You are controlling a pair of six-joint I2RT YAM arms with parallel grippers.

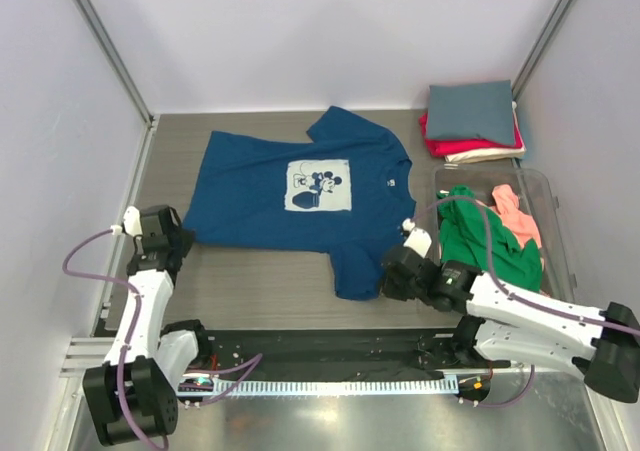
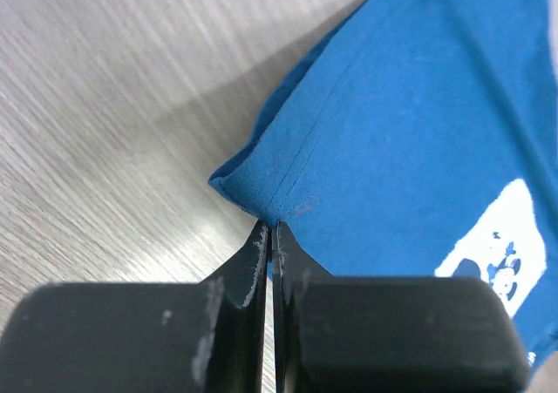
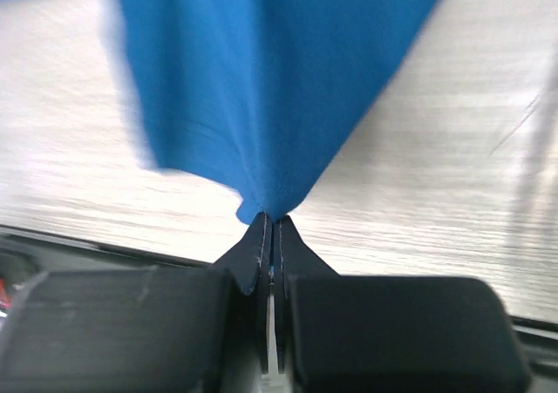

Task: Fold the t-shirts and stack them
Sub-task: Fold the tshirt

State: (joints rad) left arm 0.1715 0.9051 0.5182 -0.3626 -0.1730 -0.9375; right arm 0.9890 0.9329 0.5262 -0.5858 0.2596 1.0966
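The navy blue t-shirt [image 1: 300, 196] with a pale Mickey Mouse print lies spread face up on the wooden table. My left gripper [image 1: 180, 239] is shut on the shirt's bottom-left hem corner [image 2: 261, 203]. My right gripper [image 1: 388, 276] is shut on the tip of the near sleeve [image 3: 261, 197]. A green t-shirt [image 1: 480, 236] and a salmon-pink one [image 1: 515, 216] lie in a clear bin at the right. A slate-grey t-shirt [image 1: 470, 111] tops a folded stack with a red one [image 1: 436, 145] and a cream one [image 1: 480, 155] at the back right.
The clear plastic bin [image 1: 556, 206] stands right of the navy shirt. White walls with metal frame posts [image 1: 110, 51] enclose the table. A black strip with cables [image 1: 320, 356] runs along the near edge by the arm bases.
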